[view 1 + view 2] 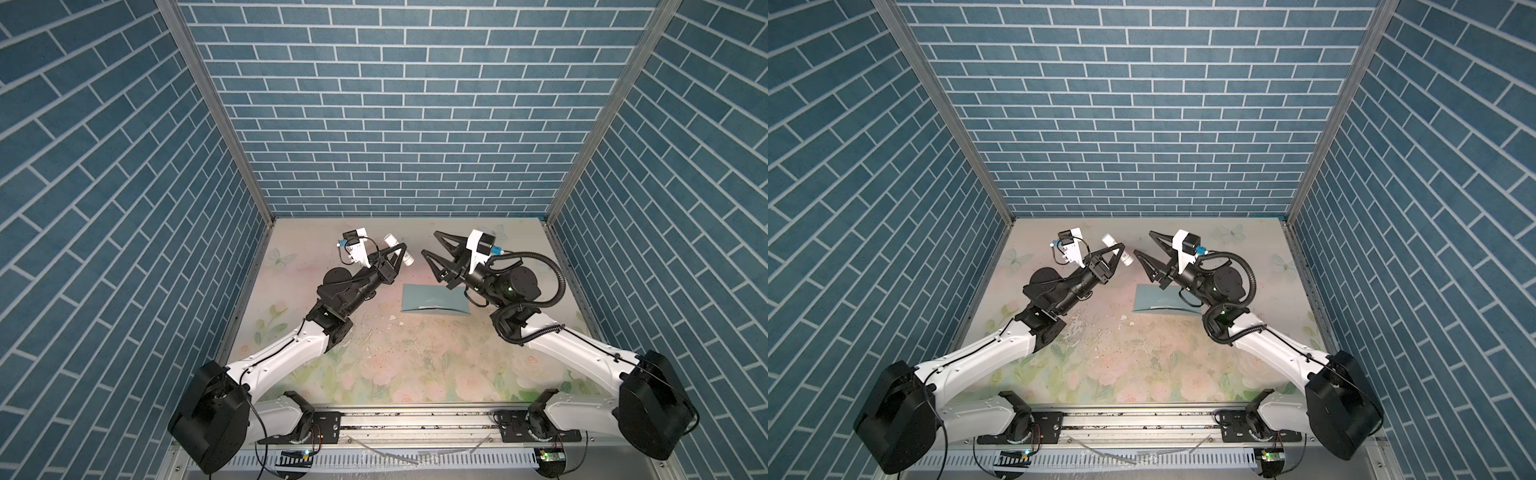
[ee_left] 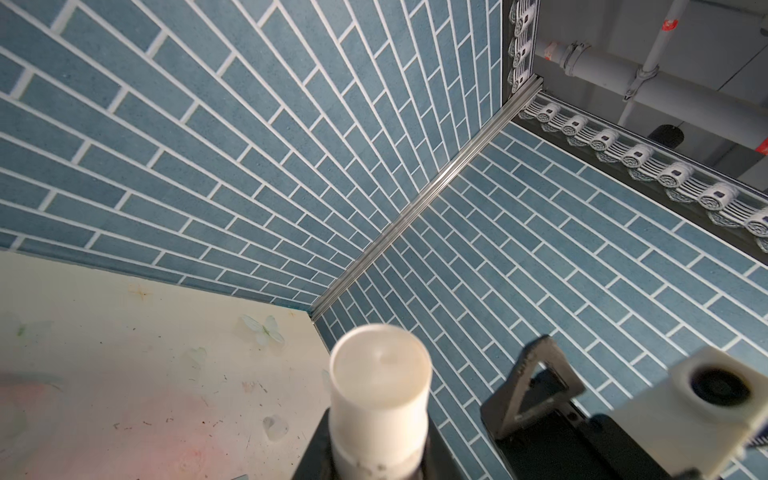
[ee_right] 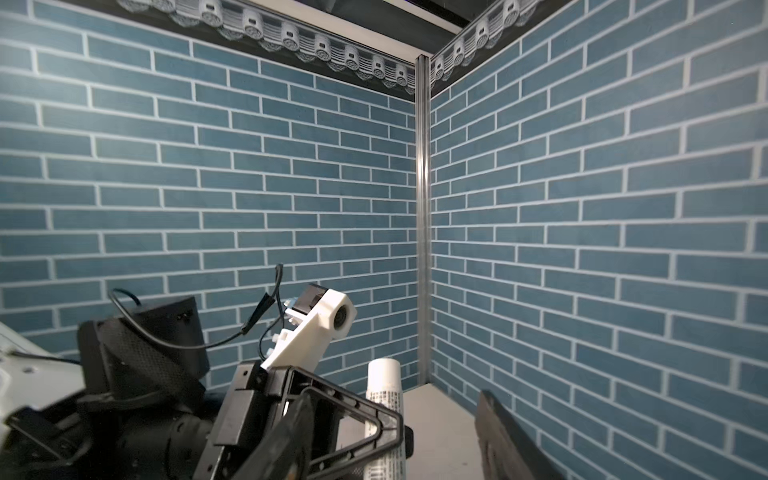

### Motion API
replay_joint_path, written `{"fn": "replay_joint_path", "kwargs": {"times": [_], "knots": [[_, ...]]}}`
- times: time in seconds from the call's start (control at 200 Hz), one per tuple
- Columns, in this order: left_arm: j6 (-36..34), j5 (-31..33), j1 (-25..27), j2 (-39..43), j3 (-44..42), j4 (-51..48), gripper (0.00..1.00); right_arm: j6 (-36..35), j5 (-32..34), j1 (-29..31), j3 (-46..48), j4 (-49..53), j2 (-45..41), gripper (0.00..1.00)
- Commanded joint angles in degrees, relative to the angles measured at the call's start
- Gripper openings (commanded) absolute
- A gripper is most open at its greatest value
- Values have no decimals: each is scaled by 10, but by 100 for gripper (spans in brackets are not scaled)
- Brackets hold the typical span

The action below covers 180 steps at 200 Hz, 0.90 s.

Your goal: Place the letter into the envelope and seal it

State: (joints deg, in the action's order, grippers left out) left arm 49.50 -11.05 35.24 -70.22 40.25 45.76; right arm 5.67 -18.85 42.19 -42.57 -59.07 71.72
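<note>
– Jaws: your left gripper (image 1: pixel 401 252) is clamped across a white tube (image 1: pixel 391 239), held up off the table (image 1: pixel 374 353) with both ends sticking out past the fingers. Your right gripper (image 1: pixel 429 242) stands spread wide with nothing in it, its tips just beside the tube's end that faces it
– And the envelope? Where's the letter?
– In both top views the envelope (image 1: pixel 432 296) lies flat on the table near your right arm, one far corner hidden by that arm, and neither gripper touches it. No white sheet shows anywhere on the table, so I judge the letter is already inside, though I can't see into it. I can't tell whether the flap is stuck down; the near long edge looks a little bowed
– So which step am I on?
– Sealing, I'd say. The tube looks like a glue stick; whether its cap is on I can't make out from the wrist views
– Next move?
– If the cap is on, close the right fingers on that end and pull it off while the left grips the body. Then bring the tube down to the flap, press lightly along its edge, and pin the envelope with the free gripper, since thin paper will likely slide under the stroke
</note>
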Motion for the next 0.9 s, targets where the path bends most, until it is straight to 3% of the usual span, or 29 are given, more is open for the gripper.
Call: {"fn": "replay_joint_path", "kwargs": {"times": [0.0,0.1,0.28,0.505,0.71,0.895], "knots": [[12,4,2,-5,13,7,0,-226,133,33,32,16,11,60],[14,7,2,-7,15,7,0,-284,172,59,34,10,25,57],[14,7,2,-11,18,4,0,-322,196,87,33,-17,56,56],[15,5,2,-14,20,5,0,-338,208,102,14,-12,88,54],[16,7,2,-14,18,5,0,-340,225,105,0,-21,108,41],[18,4,2,-18,19,8,0,-339,230,108,-5,-30,113,38]]}}
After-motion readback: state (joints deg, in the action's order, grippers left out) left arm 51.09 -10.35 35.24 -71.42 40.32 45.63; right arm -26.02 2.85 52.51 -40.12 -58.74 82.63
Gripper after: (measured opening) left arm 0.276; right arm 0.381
